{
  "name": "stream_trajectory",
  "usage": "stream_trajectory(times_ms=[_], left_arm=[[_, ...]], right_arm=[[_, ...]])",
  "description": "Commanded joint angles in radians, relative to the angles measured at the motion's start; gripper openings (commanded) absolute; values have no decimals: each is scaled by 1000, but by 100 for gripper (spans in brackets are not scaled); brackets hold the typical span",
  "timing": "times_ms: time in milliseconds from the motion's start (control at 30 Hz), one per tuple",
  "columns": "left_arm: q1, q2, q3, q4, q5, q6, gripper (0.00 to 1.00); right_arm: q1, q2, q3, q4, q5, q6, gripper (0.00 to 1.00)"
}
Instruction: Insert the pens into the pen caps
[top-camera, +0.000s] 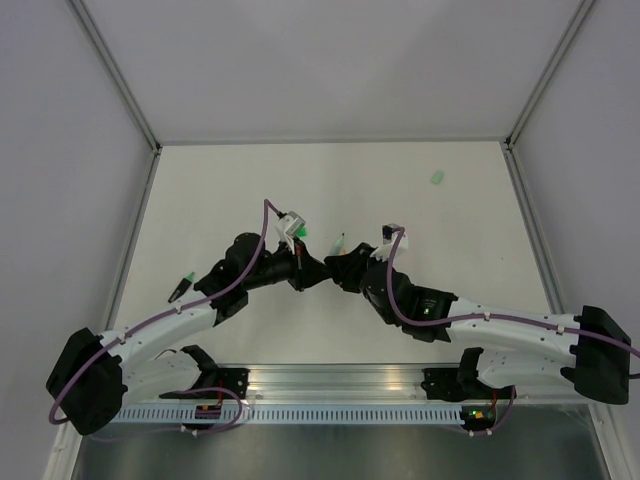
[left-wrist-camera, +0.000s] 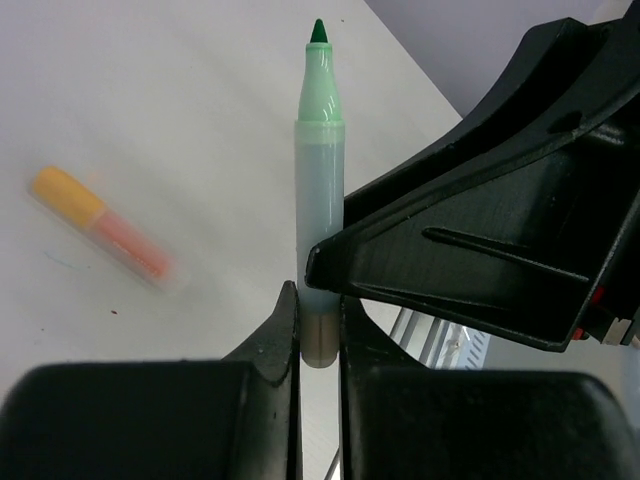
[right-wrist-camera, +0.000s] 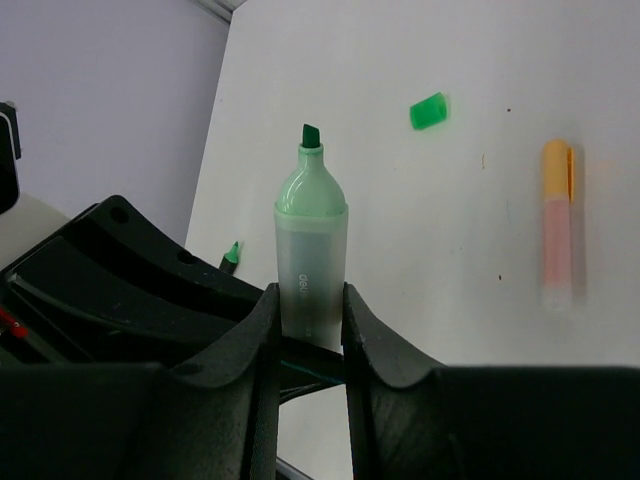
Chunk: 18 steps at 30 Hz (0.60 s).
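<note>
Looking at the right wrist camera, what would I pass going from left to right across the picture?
Green tip of the dark pen → mint green pen, held upright in the right claw → green cap → orange pen.

In the right wrist view, the base of the mint green pen (right-wrist-camera: 311, 230) is hidden inside the right claw (right-wrist-camera: 311, 305). Only the green tip of the dark pen (right-wrist-camera: 231, 255) shows.

In the left wrist view, the mint green pen's lower end is sunk between the fingers (left-wrist-camera: 275, 345) of the left claw (left-wrist-camera: 318, 325). The right claw's black body covers part of the barrel. The orange pen (left-wrist-camera: 105, 232) is a blur.

From above, a green speck (top-camera: 300, 232) by the left wrist is too small to name.
</note>
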Motion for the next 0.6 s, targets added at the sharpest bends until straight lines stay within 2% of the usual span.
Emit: stream_trajectory(times_ms=[0, 67, 100, 167, 200, 233, 367, 567], left_arm=[[-1, -38, 6, 77, 5, -3, 2], [-1, -58, -2, 97, 33, -10, 2], [-1, -65, -6, 109, 68, -17, 2], [-1, -81, -23, 153, 105, -31, 2], [-1, -96, -28, 169, 145, -48, 2], [-1, -102, -37, 187, 166, -57, 2], [-1, -116, -60, 308, 277, -114, 2], [-3, -102, -91, 471, 421, -217, 2]], right_arm=[[22, -7, 40, 64, 2, -13, 4], [20, -19, 29, 84, 5, -36, 14], [20, -27, 21, 95, 6, -62, 28], [22, -60, -8, 138, 11, -105, 39], [22, -74, -17, 152, 26, -139, 50], [20, -103, -42, 173, 29, -164, 53], [20, -159, -109, 357, -38, -296, 56], [20, -225, -201, 546, -188, -400, 45]])
